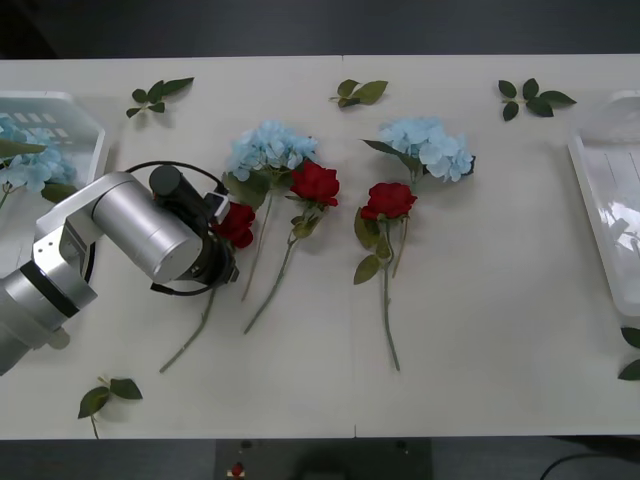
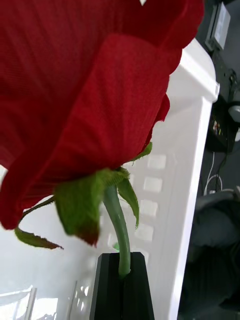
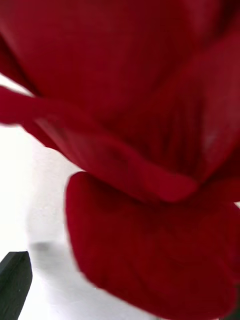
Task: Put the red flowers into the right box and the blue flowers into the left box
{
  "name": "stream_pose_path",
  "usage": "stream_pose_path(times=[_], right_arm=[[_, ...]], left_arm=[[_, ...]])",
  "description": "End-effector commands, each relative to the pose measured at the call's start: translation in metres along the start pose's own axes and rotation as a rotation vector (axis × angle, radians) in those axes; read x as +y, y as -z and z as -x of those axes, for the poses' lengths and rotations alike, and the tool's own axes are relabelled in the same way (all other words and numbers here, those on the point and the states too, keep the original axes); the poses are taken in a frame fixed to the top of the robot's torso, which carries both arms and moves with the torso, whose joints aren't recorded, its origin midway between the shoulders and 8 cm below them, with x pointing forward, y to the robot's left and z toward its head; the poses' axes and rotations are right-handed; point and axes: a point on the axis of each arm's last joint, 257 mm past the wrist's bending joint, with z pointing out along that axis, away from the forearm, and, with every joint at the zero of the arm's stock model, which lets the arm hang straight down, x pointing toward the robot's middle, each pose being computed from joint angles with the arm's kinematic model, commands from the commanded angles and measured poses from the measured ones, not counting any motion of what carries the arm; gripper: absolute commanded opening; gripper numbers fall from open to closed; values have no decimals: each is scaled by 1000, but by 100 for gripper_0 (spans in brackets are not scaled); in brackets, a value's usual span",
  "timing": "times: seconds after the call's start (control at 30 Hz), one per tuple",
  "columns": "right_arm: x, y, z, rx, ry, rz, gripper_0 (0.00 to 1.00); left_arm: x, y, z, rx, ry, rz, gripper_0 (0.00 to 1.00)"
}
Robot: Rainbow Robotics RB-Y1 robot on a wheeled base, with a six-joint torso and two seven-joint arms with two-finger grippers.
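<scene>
The left gripper [image 1: 228, 240] is down on the white counter [image 1: 480, 330], at about 9 o'clock from the middle, right at a red rose [image 1: 237, 222] whose long stem [image 1: 190, 340] runs toward 7 o'clock. In the left wrist view that rose [image 3: 135, 150] is very close, one black finger [image 3: 15, 282] stands off to the side of it, and you cannot tell if the fingers are pinching anything. In the right wrist view the right gripper [image 2: 122, 285] has its black fingers pressed tight on the green stem [image 2: 117, 225] of another red rose [image 2: 90, 100], with the right box [image 2: 195, 125] just behind it. On the counter, two more red roses lie near the middle, one [image 1: 315, 183] at 11 o'clock and one [image 1: 388, 200] at 1 o'clock, the first with its stem going toward 7 o'clock, the second toward 6 o'clock. A blue hydrangea [image 1: 270, 148] touches the first one, and another blue hydrangea [image 1: 430, 145] lies just past the second. A third blue hydrangea [image 1: 35, 165] lies in the left box [image 1: 85, 120] at 9 o'clock. The right box [image 1: 600, 180] is at 3 o'clock. Small leaf sprigs [image 1: 158, 96] lie along the far edge of the counter.
</scene>
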Motion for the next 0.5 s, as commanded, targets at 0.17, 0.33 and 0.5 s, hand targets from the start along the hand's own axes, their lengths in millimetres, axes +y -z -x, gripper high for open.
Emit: stream_pose_path(times=[0.17,0.33,0.5], right_arm=[[-15,-12,20,-51,-87,-43,0],[-20,-16,13,-52,-90,-62,0],[-21,-16,9,-45,-91,-65,48]], left_arm=[[-2,11,22,-39,32,8,100],[-2,8,20,-32,40,7,100],[-2,6,17,-23,46,6,100]])
